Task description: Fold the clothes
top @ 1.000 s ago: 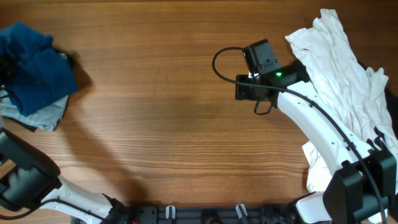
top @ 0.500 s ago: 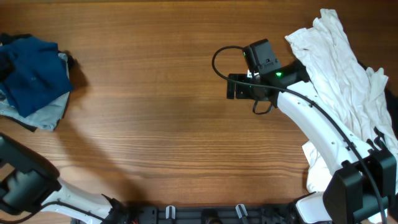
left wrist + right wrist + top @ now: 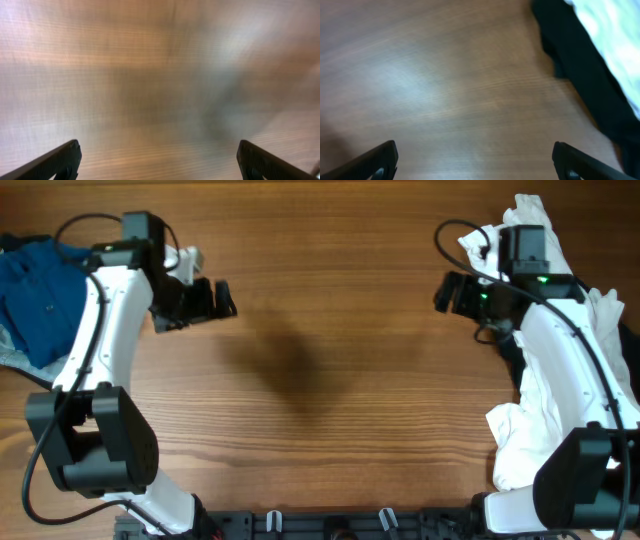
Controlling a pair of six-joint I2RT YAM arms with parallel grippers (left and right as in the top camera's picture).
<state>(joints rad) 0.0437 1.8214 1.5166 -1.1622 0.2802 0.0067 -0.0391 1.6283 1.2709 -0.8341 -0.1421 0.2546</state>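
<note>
Both grippers stood wide open and empty over bare wood: the left gripper just right of the dark teal shirt, the right gripper beside the heap of white garments. The shirt lay folded on a stack at the far-left edge of the table, partly out of frame. The left arm had just put it down there and was moving away. The arms would do best to reach right to the heap, pinch a single layer of the next garment at an edge — not a bunched fistful — and drag it to the open centre.
</note>
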